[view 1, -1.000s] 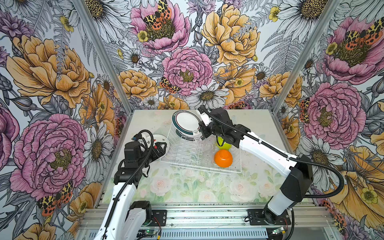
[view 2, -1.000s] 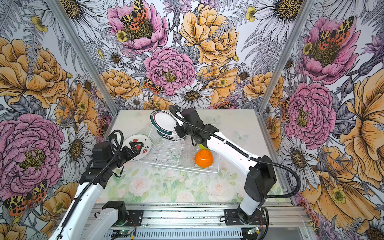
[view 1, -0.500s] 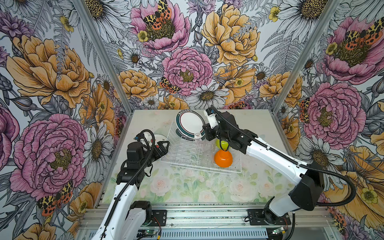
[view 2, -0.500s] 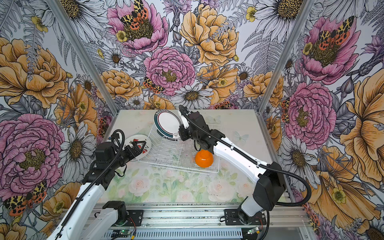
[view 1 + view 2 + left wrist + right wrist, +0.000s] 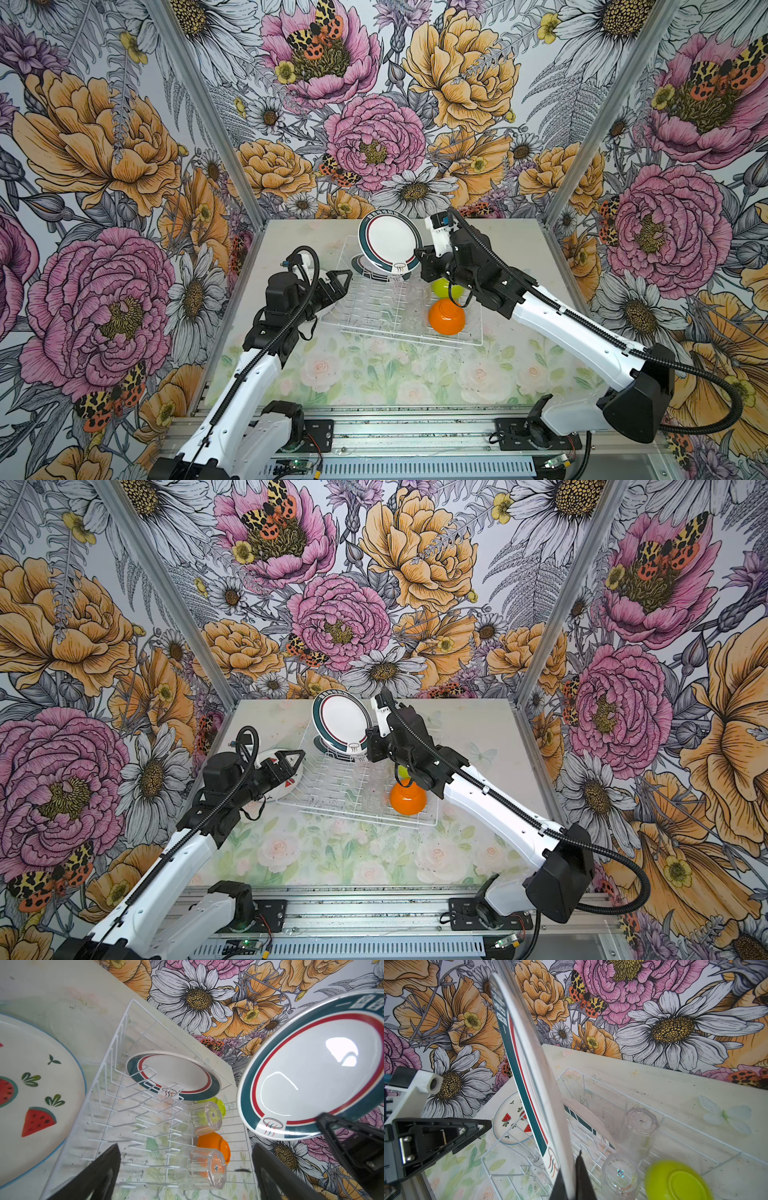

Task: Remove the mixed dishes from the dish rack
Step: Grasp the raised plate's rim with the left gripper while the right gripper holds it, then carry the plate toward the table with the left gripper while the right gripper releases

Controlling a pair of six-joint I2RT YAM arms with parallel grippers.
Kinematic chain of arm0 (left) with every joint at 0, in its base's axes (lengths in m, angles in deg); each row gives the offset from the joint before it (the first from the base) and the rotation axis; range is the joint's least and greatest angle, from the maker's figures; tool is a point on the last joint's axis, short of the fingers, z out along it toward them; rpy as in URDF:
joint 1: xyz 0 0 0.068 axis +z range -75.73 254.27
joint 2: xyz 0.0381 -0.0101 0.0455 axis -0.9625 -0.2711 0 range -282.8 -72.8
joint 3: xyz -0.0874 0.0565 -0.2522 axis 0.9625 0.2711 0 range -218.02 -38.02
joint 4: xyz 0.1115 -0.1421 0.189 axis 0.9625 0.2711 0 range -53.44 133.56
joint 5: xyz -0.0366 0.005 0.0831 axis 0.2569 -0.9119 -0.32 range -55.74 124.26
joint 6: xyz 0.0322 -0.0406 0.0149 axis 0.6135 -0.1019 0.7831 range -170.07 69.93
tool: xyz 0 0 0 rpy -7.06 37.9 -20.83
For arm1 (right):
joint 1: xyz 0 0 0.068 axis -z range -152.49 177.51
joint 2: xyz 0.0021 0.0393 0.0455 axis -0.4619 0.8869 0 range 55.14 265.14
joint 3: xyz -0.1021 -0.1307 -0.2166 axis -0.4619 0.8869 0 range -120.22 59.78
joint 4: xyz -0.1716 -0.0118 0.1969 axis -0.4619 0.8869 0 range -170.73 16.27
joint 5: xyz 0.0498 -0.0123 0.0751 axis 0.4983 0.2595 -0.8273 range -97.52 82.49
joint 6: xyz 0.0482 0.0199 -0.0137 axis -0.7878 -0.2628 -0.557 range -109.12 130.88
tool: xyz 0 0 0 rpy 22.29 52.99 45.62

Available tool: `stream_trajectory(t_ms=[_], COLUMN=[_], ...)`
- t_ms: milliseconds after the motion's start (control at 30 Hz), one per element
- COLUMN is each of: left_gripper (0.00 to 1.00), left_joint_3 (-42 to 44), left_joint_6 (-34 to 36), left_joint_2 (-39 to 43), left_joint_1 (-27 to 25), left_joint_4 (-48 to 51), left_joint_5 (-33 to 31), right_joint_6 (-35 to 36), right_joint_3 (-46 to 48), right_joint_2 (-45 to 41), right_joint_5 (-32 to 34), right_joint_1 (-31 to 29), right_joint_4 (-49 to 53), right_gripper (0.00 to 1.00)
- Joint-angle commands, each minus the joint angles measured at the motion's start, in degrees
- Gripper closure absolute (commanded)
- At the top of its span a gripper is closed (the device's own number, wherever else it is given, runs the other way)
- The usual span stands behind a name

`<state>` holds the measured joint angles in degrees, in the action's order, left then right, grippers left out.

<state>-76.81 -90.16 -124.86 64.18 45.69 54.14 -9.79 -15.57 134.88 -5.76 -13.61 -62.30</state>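
Dish by dish, emptying the rack [image 5: 374, 305]. Leaving the watermelon plate [image 5: 31, 1084] flat on the table [image 5: 374, 382] at nine o'clock of the rack, outside it. Hovering the left gripper [image 5: 337, 286] over that plate's rack-side edge with jaws spread as wide as they go, gripping nothing. Pointing it toward the rack, and reaching nearer than a second ago.

Hoisting a teal-rimmed plate [image 5: 388, 245] on edge above the rack's twelve o'clock end. Riding higher than a second ago, when sitting down among the prongs [image 5: 149, 1103], and now hanging clear of them. Pinching its rim at about four o'clock with the right gripper [image 5: 417, 262], jaws squeezed tight on it.

Judging from that: freeing one more dish from its slot, and needing to pass it to the left gripper and set it down, probably by the watermelon plate.

Still leaving the following inside:
- a second teal-rimmed plate [image 5: 172, 1072], leaning at twelve o'clock;
- two tumblers [image 5: 204, 1119], bases up, just right of centre;
- a green bowl [image 5: 446, 287] at three o'clock, upturned;
- an orange bowl [image 5: 446, 318] at four o'clock, also upturned, almost touching the green one.
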Motion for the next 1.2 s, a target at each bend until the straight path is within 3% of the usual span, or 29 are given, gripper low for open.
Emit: stream_trajectory(t_ms=[0,167,467,733,1000,1167], left_gripper=[0.01,0.01,0.01,0.02,0.02,0.14], left_joint_3=[-3.3,-5.5,-11.6,-11.2,-11.6,-11.5], left_joint_6=[-1.1,-2.5,-1.6,-3.8,-6.0,-6.4], left_joint_2=[-1.4,-6.5,-16.0,-20.1,-23.7,-24.7], left_joint_1=[-2.1,-5.2,-10.3,-11.8,-11.9,-11.9], left_joint_4=[-6.6,-13.9,-21.7,-33.2,-38.7,-41.6], left_joint_5=[-2.2,-3.9,-1.9,-0.3,3.1,5.2], right_joint_6=[-4.0,-9.2,-12.6,-14.9,-16.3,-16.7], right_joint_3=[-1.1,-1.4,-0.3,0.3,0.1,0.3], right_joint_2=[-2.9,-4.5,-7.5,-8.1,-6.1,-5.2], right_joint_5=[0.6,-2.4,-7.1,-10.1,-14.1,-14.9], right_joint_1=[1.2,4.4,5.2,6.4,6.7,7.1], right_joint_4=[-4.1,-4.3,-5.3,-5.5,-6.3,-6.6], right_gripper=[1.00,1.00,1.00,1.00,1.00,1.00])
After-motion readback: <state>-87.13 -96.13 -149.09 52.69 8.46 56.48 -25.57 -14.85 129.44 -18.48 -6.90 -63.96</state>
